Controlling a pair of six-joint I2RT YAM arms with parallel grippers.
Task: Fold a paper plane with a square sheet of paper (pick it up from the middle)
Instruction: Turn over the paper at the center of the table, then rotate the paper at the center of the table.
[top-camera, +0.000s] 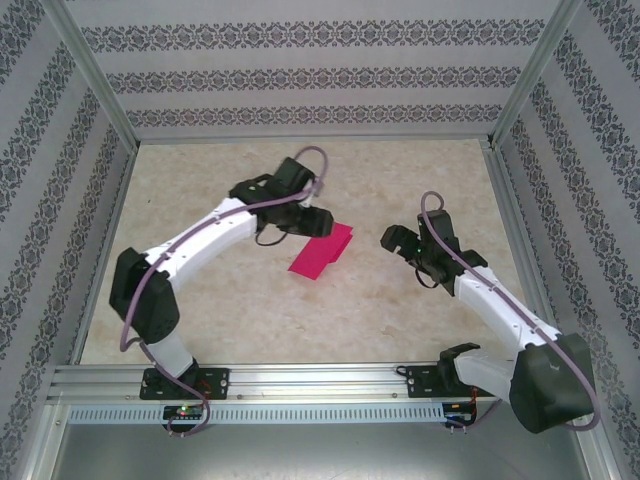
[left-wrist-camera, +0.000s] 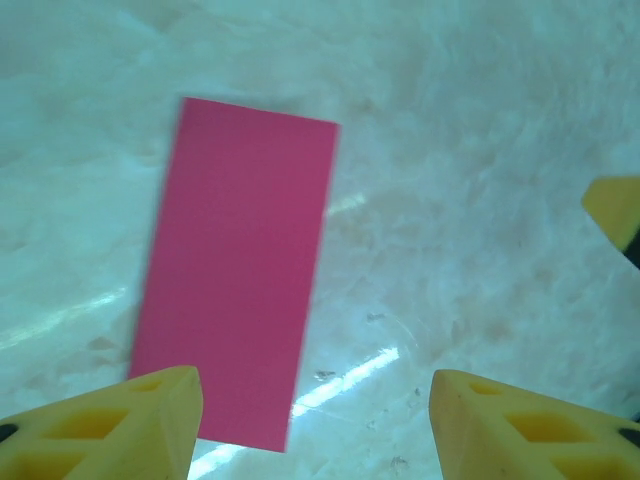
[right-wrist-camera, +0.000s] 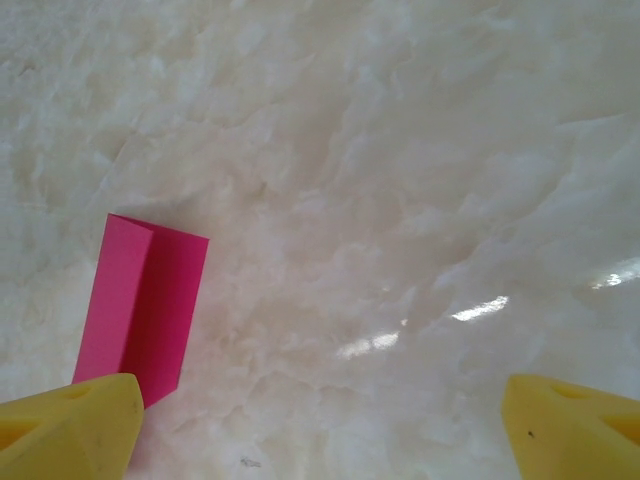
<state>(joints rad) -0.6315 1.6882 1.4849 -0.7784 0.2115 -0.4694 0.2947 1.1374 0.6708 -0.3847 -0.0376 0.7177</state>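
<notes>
Yellow fingertips (left-wrist-camera: 150, 420) of our left gripper (left-wrist-camera: 310, 432) gape wide, empty, above the square sheet of paper (left-wrist-camera: 235, 270), folded in half on the table (left-wrist-camera: 480, 200); right gripper (right-wrist-camera: 320, 430) even wider nearby, we judge staged for creasing.

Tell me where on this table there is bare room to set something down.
Free: the far strip along the back wall, and the near middle between folded pink paper and front rail. Crowded: around the paper, by the left arm's jaws.
</notes>
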